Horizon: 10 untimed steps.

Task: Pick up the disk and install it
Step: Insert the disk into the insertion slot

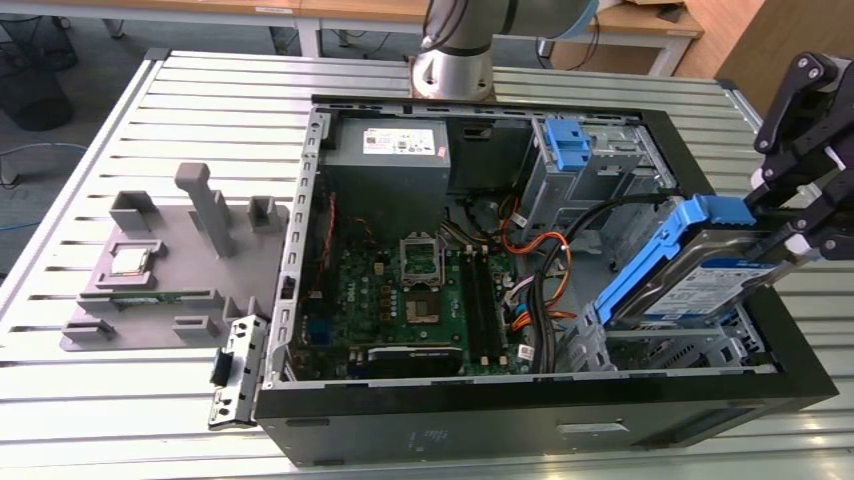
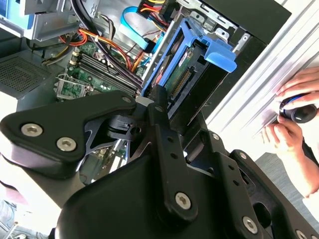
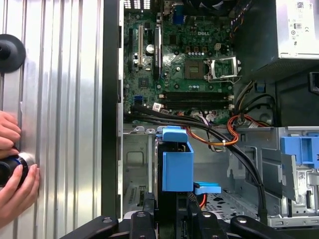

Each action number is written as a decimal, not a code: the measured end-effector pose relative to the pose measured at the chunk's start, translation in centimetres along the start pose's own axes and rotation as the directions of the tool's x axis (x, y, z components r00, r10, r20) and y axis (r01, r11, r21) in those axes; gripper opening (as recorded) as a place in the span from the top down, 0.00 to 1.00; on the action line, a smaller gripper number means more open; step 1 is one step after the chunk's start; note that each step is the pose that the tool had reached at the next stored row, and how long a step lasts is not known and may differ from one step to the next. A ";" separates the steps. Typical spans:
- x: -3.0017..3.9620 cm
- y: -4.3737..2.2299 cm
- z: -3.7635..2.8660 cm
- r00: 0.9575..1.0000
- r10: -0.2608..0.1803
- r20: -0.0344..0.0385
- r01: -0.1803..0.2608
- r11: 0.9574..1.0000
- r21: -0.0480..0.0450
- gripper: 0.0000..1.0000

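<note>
Hand [image 1: 790, 246] on disk [image 1: 663, 290], label [image 1: 717, 281] up, long axis aslant over case [image 1: 534, 396].

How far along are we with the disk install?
Pickup looks done: the gripper is shut on the disk, holding it tilted above the drive bay at the exterior view's right end of the open computer case. Left: the disk is not yet seated in the bay.
</note>
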State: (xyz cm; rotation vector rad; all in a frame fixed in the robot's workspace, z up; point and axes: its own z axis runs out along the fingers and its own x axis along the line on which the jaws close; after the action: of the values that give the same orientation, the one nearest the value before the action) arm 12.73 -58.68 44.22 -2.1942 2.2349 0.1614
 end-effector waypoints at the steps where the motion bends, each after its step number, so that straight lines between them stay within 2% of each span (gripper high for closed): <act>1: 0.01 -0.01 0.09 1.000 0.000 0.000 0.000 1.000 0.000 0.65; 10: 0.09 -0.08 1.18 1.000 0.000 0.000 0.000 1.000 0.000 0.65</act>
State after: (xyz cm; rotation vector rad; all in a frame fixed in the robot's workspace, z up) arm 12.73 -58.68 43.03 -2.1941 2.2349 0.1614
